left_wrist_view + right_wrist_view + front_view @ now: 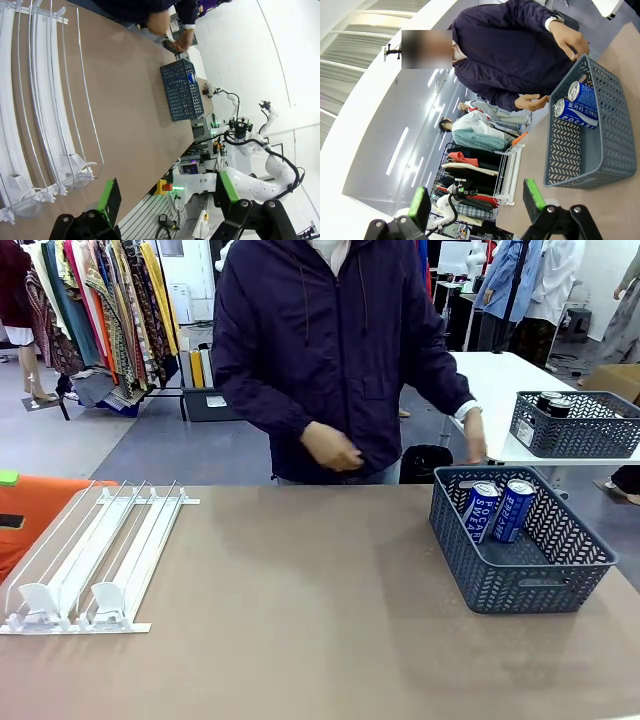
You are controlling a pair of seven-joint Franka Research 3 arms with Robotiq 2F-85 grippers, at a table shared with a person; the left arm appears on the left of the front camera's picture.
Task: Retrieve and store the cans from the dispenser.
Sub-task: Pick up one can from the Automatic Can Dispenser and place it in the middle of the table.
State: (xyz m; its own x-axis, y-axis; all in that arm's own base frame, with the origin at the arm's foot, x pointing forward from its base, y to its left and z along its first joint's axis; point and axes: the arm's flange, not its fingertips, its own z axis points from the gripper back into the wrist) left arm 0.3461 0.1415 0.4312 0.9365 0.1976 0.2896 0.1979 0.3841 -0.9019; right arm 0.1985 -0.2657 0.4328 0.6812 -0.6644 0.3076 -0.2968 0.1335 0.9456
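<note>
Dispenser [90, 555] lanes sit at the near left of the table [300, 610], running from the white pushers [70, 605] at the near end away toward the person; both lanes look bare of cans. In the left wrist view the left gripper [167, 192] hangs with its green pads [107, 197] spread wide apart, holding nothing, and the dispenser [45, 110] lies just ahead of it and to one side, its rails running along the picture's height. The right gripper [477, 200] is likewise open and empty, its pads well apart, looking across the table toward the basket [600, 150].

Farther right, the grey basket [520, 570] stands on the table with two blue cans [498, 510] leaning side by side against its far wall, silver tops up and tilted toward the far side. In the right wrist view the same cans [580, 105] lie with their long axes across the basket's width.

Beyond the table edge the person stands; one hand [330, 448] is held at the waist, the other hand [476, 448] reaches down just behind the basket's far rim.

Judging from this, the retrieval looks near its end or waiting on a refill. The left arm is nearer the dispenser, the right nearer the basket, so a fresh can would likely fall to the left gripper, approached across the lane's long axis.
</note>
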